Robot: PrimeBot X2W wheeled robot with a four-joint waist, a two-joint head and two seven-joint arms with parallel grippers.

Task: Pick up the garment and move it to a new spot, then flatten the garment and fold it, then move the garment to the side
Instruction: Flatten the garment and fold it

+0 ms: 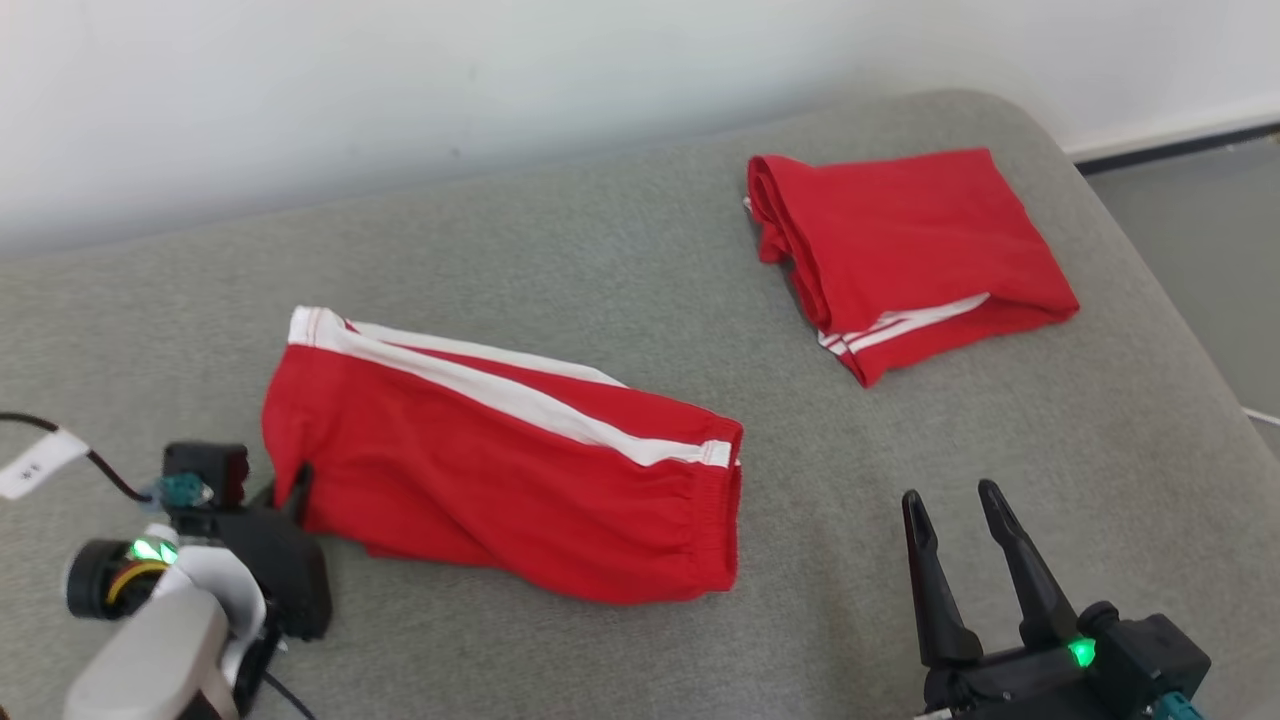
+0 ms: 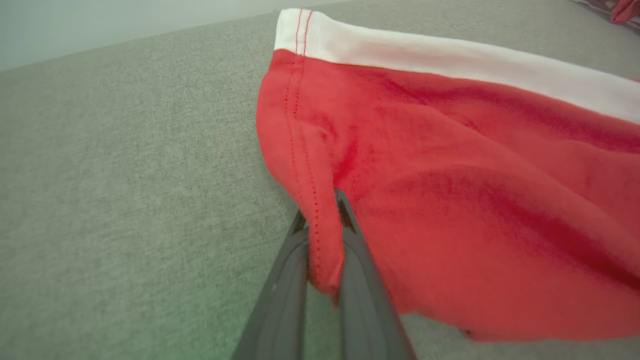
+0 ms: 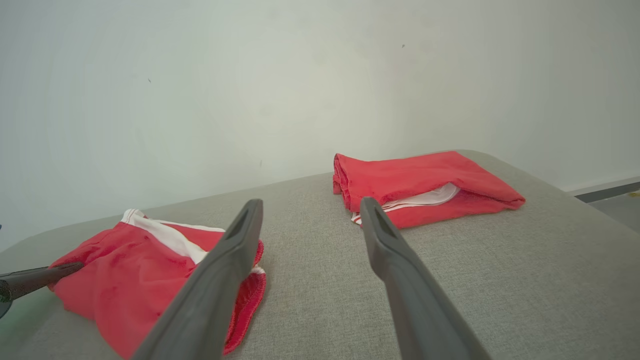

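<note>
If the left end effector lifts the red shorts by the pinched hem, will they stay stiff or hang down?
Probably floppy: the red shorts crease around the left end effector. Likely light: the cloth looks thin. Only a hem edge is pinched, so it might slip.

A big soft grey pad [image 1: 600,250] lies across the head view from 3 o'clock round to 9 o'clock. Its cloth looks fuzzy and flat. Its corner at 1 o'clock is round. Behind it, from 9 o'clock over to 1 o'clock, stands a plain white wall [image 1: 400,80] with a few tiny dark dots on it. At 2 o'clock a thin dark strip [image 1: 1180,147] runs along the bottom of the wall. Below that strip, near 3 o'clock, is a smooth grey floor [image 1: 1200,260]. The light is soft and even, with no hard shadows.
</note>
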